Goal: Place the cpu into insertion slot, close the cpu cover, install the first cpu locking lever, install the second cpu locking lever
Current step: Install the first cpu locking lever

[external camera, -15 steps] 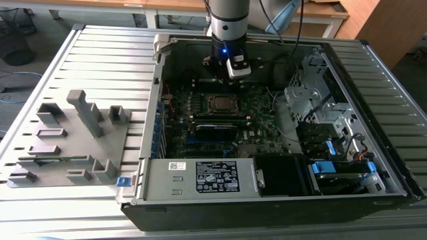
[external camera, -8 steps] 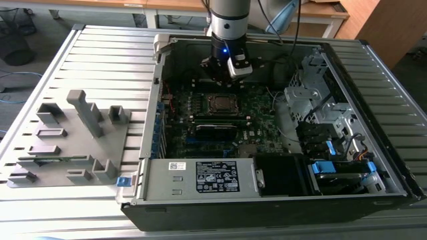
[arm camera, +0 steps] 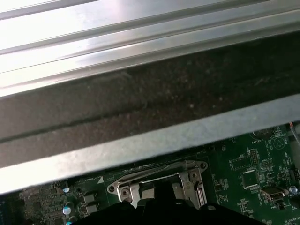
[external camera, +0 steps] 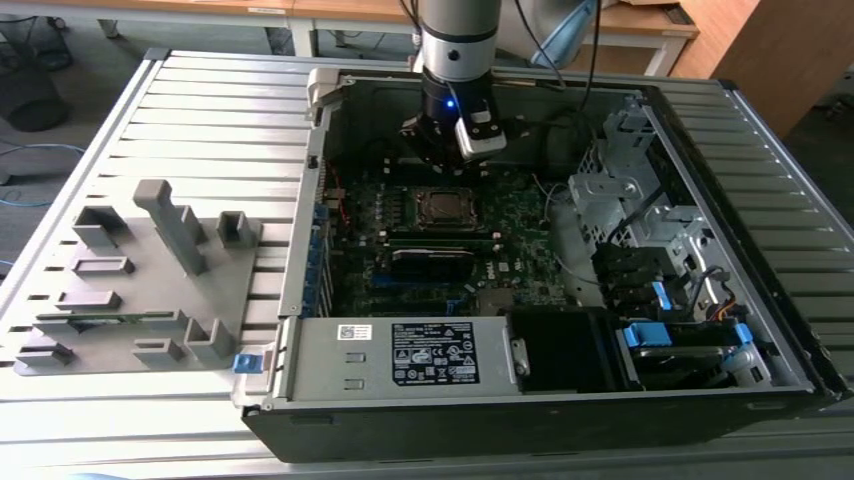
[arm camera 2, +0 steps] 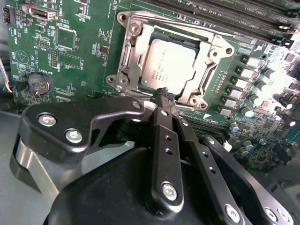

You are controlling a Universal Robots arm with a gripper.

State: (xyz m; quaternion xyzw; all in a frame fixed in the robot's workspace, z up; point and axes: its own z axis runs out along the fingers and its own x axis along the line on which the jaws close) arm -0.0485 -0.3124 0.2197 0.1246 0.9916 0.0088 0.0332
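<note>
Slatted grey metal table (external camera: 200, 110) supports an open computer case (external camera: 747, 300) with a green motherboard (arm camera 2: 79, 56) inside. On the motherboard, the cpu (arm camera 2: 169, 65) sits in the insertion slot (arm camera 2: 206, 91), just beyond the tips of the gripper (arm camera 2: 164, 93). Gripper fingers (arm camera 2: 163, 140) are pressed together, holding nothing. The cpu is a flat square with a dull silver-grey top. The cpu cover (arm camera 2: 136, 44) frames it, a thin silver metal frame.

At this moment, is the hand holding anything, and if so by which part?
Nothing is held. The hand is shut with its tips together, right beside the cpu cover, which lies closed over the cpu.
</note>
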